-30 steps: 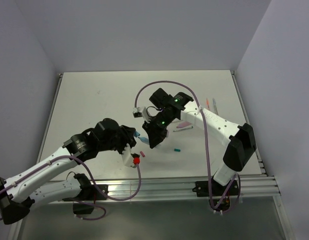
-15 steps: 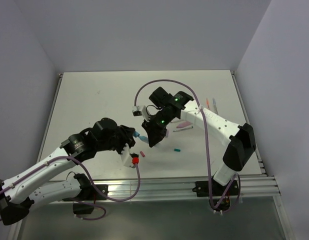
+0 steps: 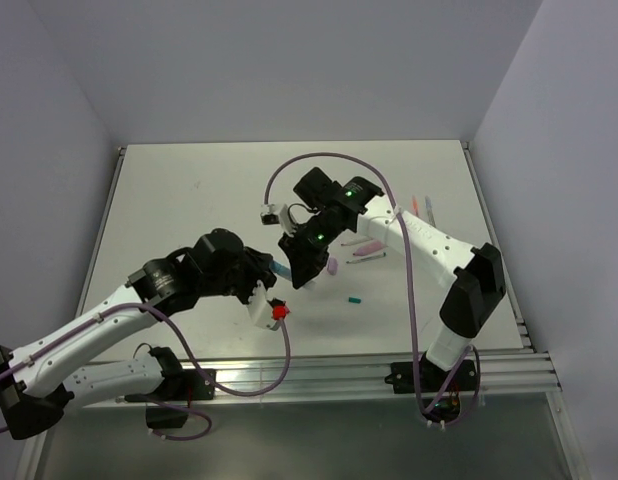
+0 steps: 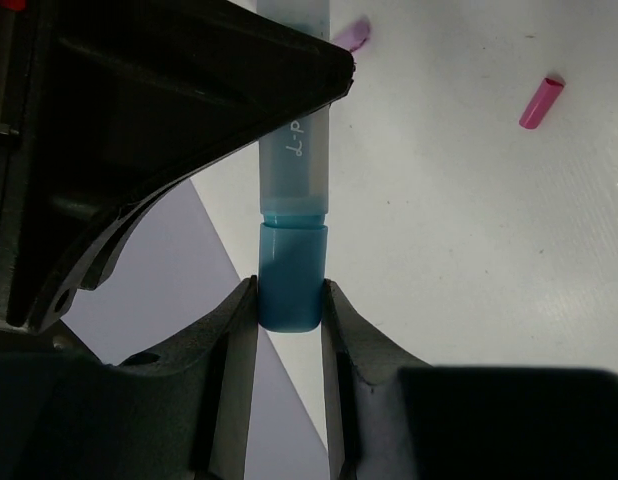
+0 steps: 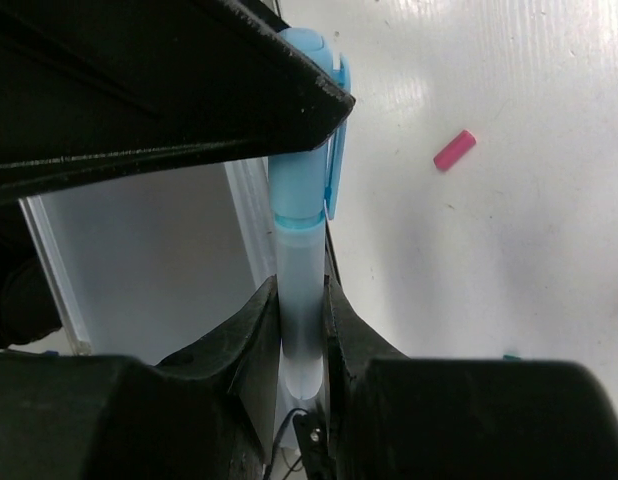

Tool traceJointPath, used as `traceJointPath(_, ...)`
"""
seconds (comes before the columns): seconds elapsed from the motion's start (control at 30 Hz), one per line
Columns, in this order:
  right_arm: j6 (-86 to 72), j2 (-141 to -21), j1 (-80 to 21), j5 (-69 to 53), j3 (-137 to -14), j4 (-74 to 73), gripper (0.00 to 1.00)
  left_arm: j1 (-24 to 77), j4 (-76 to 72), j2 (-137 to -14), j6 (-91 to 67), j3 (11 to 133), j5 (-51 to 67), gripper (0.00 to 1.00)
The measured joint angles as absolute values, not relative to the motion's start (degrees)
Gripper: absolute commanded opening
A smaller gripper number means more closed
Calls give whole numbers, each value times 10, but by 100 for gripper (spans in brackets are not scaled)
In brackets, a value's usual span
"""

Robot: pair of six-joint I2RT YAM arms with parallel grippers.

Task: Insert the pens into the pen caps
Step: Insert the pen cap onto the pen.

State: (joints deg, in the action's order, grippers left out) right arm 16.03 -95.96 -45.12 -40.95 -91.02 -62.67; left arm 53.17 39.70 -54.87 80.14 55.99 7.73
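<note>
While both arms are meeting above the middle of the table (image 3: 189, 200), the left gripper (image 4: 289, 292) is clamping the blue cap (image 4: 289, 268) between its fingers, and the right gripper (image 5: 301, 305) is pinching the whitish pen (image 5: 297, 250) by its barrel. Pen and cap are lying in one line, held in the air between the two tools. The cap is sitting over the tip, but a darker blue band is showing at the joint, so I am judging the seating as incomplete. Risks from here: if the two axes are tilting apart during the final push, the cap may be cocking and jamming; the smooth barrel may be sliding back through the right fingers instead of driving in; an early release may be dropping both parts. The left wrist view is giving the joint and that band clearly, plus a lilac cap (image 4: 351, 35) and a pink cap (image 4: 542, 102) lying loose on the table. The right wrist view is showing the cap's clip and the grip on the barrel, both hidden from the left one. The top view is hiding the joint behind the wrists but is showing spare pens (image 3: 421, 207) near the right edge and a teal cap (image 3: 355, 299).
</note>
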Motion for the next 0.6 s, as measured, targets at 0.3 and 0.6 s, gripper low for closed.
traceJointPath(0.3, 130, -970, -448, -413, -950, -623, 0, 550, 477, -596, 765, 648, 25, 0)
traceJointPath(0.6, 151, -985, -442, -446, -966, -594, 0, 564, 549, -634, 766, 720, -38, 15)
